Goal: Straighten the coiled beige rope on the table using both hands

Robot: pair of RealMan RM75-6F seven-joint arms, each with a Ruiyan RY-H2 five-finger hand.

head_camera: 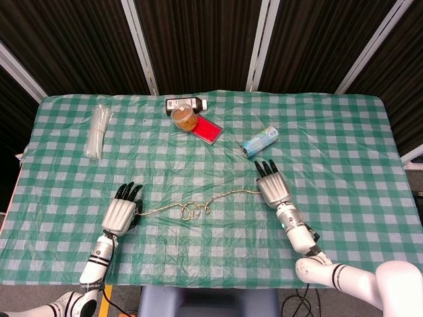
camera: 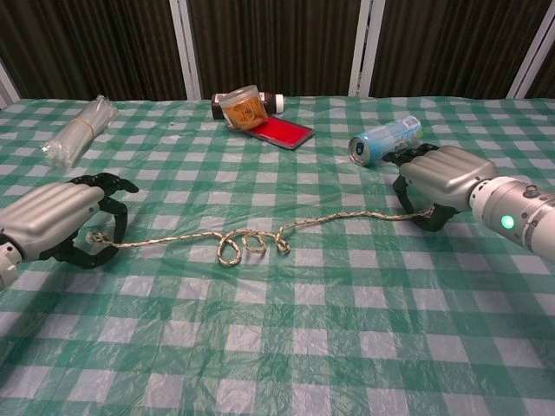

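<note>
The beige rope [camera: 251,240] [head_camera: 192,210] lies across the green checked table [head_camera: 330,132], with small loops at its middle and straighter runs to both sides. My left hand [camera: 56,221] [head_camera: 121,212] grips the rope's left end, fingers curled down around it. At the other end, my right hand [camera: 442,178] [head_camera: 271,187] pinches the rope under its palm, close to the table.
A light blue can [camera: 384,139] [head_camera: 260,141] lies on its side just behind my right hand. At the back stand an orange jar [camera: 243,107], a dark bottle [head_camera: 186,104] and a red flat box [camera: 279,131]. A clear plastic bundle [camera: 78,128] lies far left.
</note>
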